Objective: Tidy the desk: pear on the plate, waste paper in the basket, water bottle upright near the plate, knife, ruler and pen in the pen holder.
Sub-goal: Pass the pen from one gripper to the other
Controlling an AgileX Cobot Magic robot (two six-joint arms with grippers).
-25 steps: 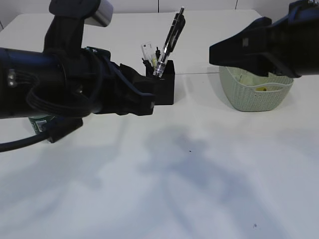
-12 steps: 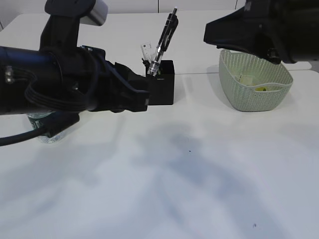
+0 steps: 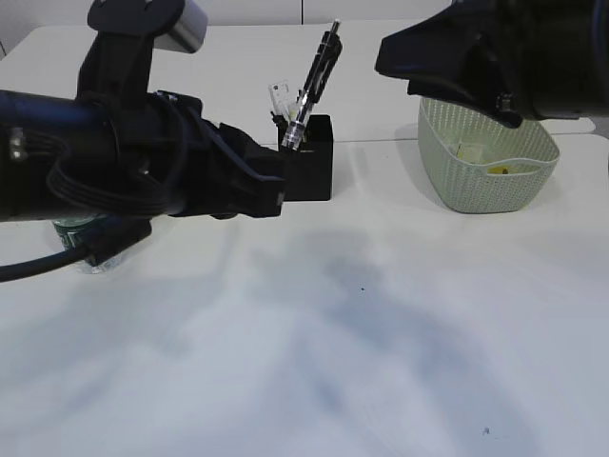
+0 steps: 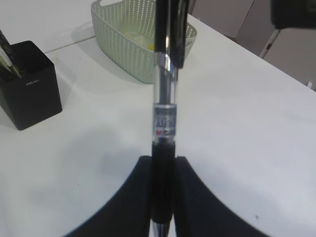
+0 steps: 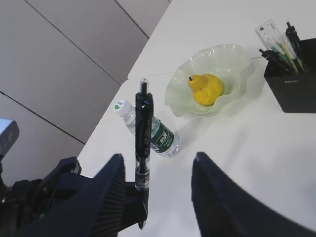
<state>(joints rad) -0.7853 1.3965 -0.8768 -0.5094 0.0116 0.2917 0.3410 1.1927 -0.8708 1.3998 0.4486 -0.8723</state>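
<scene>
- The left gripper (image 4: 163, 197) is clamped on a pen (image 4: 165, 123), held upright above the table (image 3: 381, 314).
- The right gripper (image 5: 155, 195) hangs with jaws apart, holding nothing.
- The pear (image 5: 205, 89) sits on the plate (image 5: 232, 59); the water bottle (image 5: 148, 129) stands beside it.
- The pen holder (image 3: 309, 157) and basket (image 3: 485, 157) stand beyond.

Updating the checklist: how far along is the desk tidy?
Done: pear on the plate, paper in the basket, ruler in the pen holder. In hand: the left gripper clamps the pen. Left: pen into holder; the water bottle already stands upright.
</scene>
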